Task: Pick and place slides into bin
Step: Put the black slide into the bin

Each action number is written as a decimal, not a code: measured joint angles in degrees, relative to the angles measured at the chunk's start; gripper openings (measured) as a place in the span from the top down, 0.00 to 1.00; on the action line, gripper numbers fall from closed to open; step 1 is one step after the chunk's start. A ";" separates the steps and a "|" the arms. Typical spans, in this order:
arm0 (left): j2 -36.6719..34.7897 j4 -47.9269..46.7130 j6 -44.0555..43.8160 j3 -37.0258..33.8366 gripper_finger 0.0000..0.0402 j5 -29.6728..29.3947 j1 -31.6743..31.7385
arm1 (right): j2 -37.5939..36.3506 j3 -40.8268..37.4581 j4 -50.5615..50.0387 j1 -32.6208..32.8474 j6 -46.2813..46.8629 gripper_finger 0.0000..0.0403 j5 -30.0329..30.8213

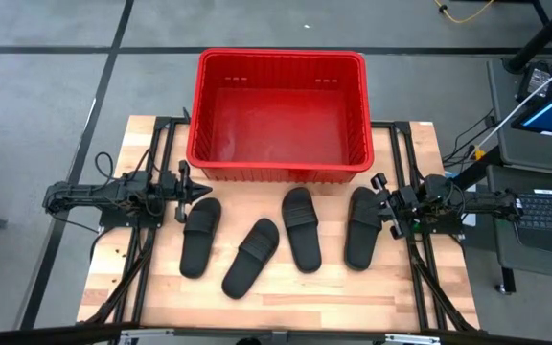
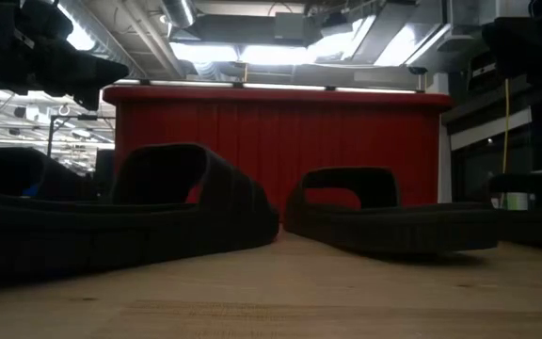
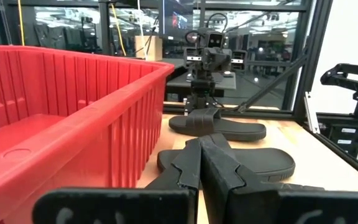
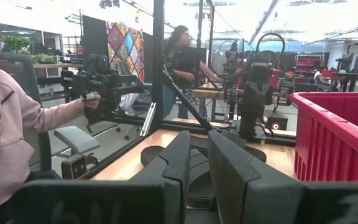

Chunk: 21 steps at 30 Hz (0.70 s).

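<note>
Four black slides (image 1: pixel 276 240) are lying in a row on the desk (image 1: pixel 286 292), just in front of the red bin (image 1: pixel 278 115). The left tool (image 1: pixel 192 193) and right tool (image 1: pixel 379 196) are hovering at the row's ends, fingers nearly closed, gripping nothing.

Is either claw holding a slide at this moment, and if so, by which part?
Nothing is held. The left claw and the right claw are both shut and empty, beside the four slides lying on the table. The bin is empty.
</note>
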 joint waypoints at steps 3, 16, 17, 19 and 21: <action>0.00 0.00 0.01 0.00 0.99 -0.54 0.01 | 0.00 0.01 0.02 -0.02 0.33 0.85 0.01; 0.01 -0.10 -5.94 0.00 0.99 -8.70 0.00 | 3.07 4.86 -0.08 0.00 2.74 0.97 5.57; 0.01 0.00 -6.65 0.00 0.99 -8.95 0.02 | 4.04 6.18 -0.36 0.00 1.69 0.98 5.57; 0.01 0.65 -6.43 0.08 0.99 -9.13 0.00 | 5.87 8.92 -2.65 0.00 0.15 0.99 5.57; 0.02 0.54 -6.16 0.55 0.99 -8.63 0.00 | 8.43 11.69 -6.03 0.00 0.42 0.98 5.62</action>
